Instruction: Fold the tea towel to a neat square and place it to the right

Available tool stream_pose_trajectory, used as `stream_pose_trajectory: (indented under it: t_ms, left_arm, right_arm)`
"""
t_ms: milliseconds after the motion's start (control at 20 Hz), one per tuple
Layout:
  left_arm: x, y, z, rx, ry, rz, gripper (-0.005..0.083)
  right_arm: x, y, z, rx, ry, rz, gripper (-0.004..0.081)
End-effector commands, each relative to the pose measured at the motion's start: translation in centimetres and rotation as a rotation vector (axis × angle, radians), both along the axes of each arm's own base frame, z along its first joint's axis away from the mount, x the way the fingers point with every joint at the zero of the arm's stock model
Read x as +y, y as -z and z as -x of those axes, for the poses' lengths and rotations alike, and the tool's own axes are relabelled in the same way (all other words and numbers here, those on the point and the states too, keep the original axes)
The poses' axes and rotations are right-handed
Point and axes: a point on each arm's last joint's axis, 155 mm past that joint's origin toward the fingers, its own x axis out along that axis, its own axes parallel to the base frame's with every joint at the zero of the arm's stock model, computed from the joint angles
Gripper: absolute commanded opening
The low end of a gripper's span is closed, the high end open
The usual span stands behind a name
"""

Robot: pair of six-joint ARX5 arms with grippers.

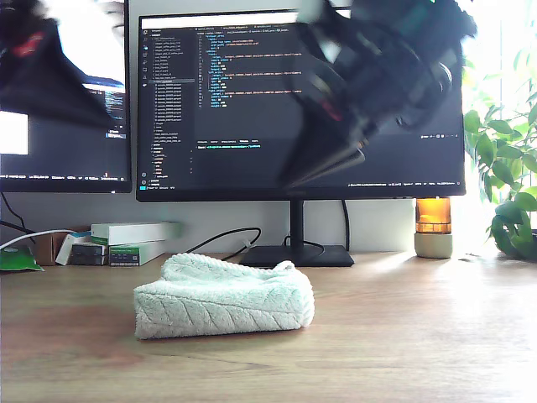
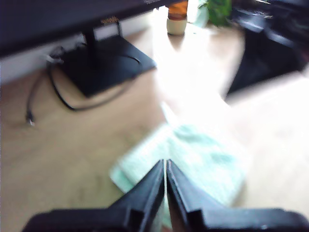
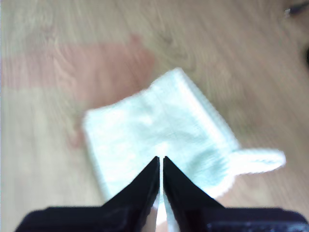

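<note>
My first gripper (image 2: 164, 162): jaws pressed together, nothing held, hanging above tea towel (image 2: 203, 164). My second gripper (image 3: 161, 158): likewise clenched empty, tea towel directly beneath and just ahead of tips. Tea towel lies folded on wooden desk (image 1: 419, 336), apart from both grippers. Judged step: shifting bundle aside. Open jaws wide first, descend onto thick folded edge, pinch all layers, avoid stray hem loop (image 3: 260, 162), travel low to keep fold intact.
</note>
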Motion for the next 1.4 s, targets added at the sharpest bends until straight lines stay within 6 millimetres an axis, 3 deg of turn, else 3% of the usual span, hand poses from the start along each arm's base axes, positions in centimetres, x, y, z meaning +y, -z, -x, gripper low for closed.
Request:
stream_pose_trajectory:
  t_ms: [0,450,850,1350]
  left_arm:
    - [0.1,0.5,0.9,0.022,-0.004,0.026,-0.0024]
    - [-2.5,0.1,4.2,0.028,0.1,0.056,-0.0024]
    - [-2.5,0.3,4.1,0.016,0.078,0.031,-0.0024]
    - [-2.0,0.7,3.7,0.018,0.044,0.006,-0.0024]
  right_arm:
    - [0.9,-1.3,-0.1,-0.06,-0.044,-0.033,-0.0012]
    - [4.1,2.3,-0.7,-0.036,-0.139,-0.104,-0.0012]
    - [7.2,6.5,1.3,0.035,-0.244,-0.129,-0.0012]
    - [7.0,11.8,-0.2,0.043,-0.182,-0.039,-0.0012]
